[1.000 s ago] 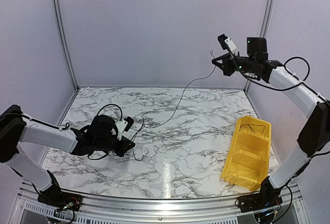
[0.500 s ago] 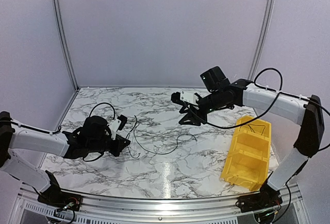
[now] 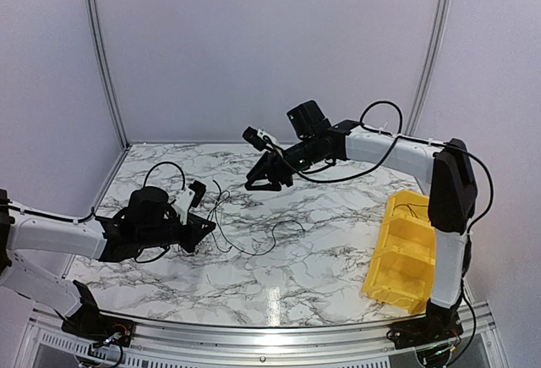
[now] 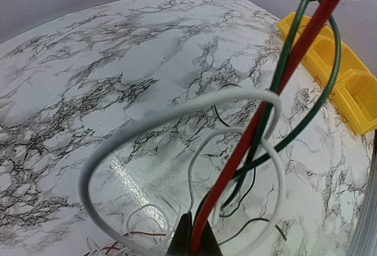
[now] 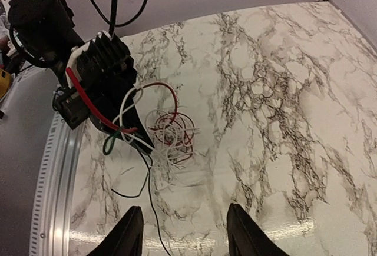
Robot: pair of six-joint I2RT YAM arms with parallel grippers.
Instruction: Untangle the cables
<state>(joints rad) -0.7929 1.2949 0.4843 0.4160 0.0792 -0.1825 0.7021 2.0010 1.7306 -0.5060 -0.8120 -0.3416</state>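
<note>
1. While the left gripper (image 3: 203, 222) stands pinched shut on the cables (image 3: 226, 226) left of the table's middle, the overhead view shows the right gripper (image 3: 258, 184) hovering empty over the middle, toward the far edge, jaws spread. One dark strand (image 3: 283, 231) loops loose toward the table's centre. I judge the step in hand to be a reach for a strand to draw out. A yellow bin (image 3: 406, 254) sits at the near right corner. No writing is legible.
2. From the left wrist, the fingertips (image 4: 179, 241) press together on a red wire (image 4: 265, 109), with a white loop (image 4: 177, 110) and a green wire (image 4: 283, 62) rising from the same pinch. No labels show.
3. From the right wrist, the two fingers (image 5: 132, 232) stand parted with nothing between them, above a red-and-white knot (image 5: 171, 132) lying just beside the left gripper. The next move, I think, calls for lowering onto one strand at the knot's edge, clear of the other gripper, and closing on that alone. No print can be read.
</note>
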